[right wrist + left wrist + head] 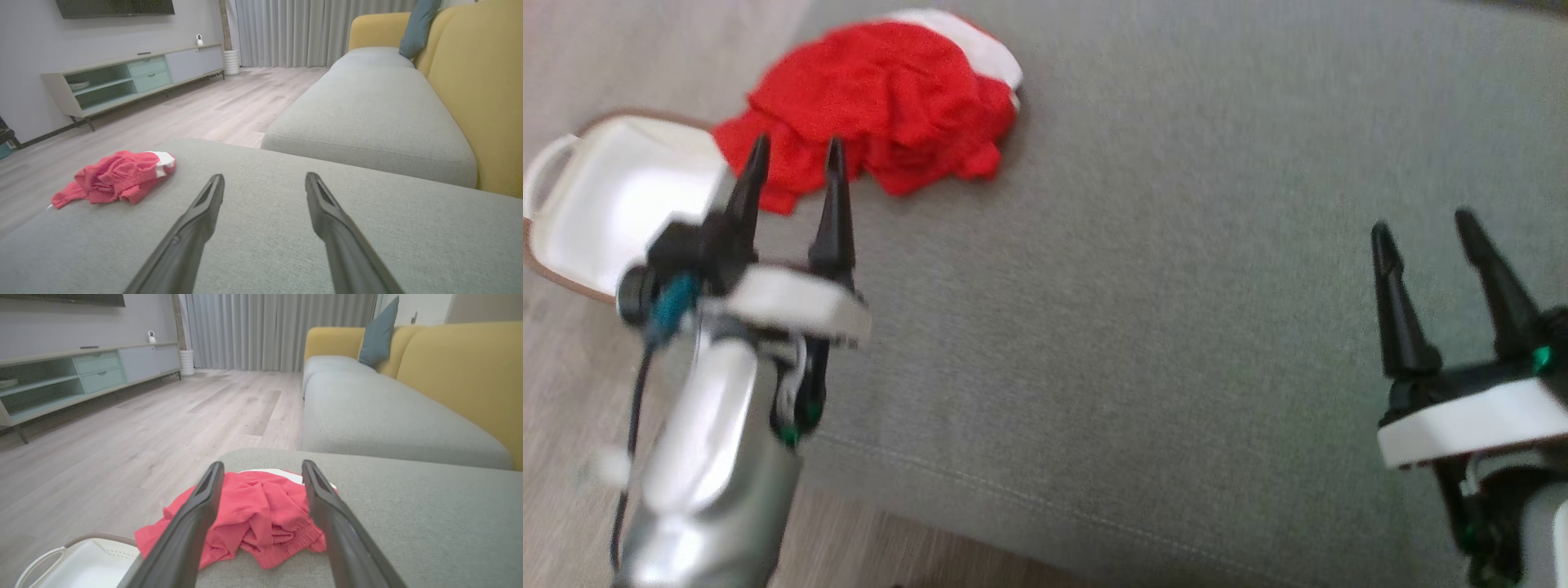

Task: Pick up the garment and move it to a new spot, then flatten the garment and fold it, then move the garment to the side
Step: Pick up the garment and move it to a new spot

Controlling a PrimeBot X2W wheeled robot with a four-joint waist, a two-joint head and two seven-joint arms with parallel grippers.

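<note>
So the count is one garment (882, 106), one white basket (605, 196) on the floor, one teal pillow (378, 332) on the yellow-backed sofa, and two grippers. The garment's a bright red crumpled heap, all folds and bunched-up bits, with a white patch on its far side. It sits at the left corner of the grey seat (1135, 286), just beside the basket. The left gripper (796, 155) has its fingers spread wide and empty, pointing right at the heap, while the right gripper (1421, 224) is just as wide and empty, well apart from it over bare seat.
</note>
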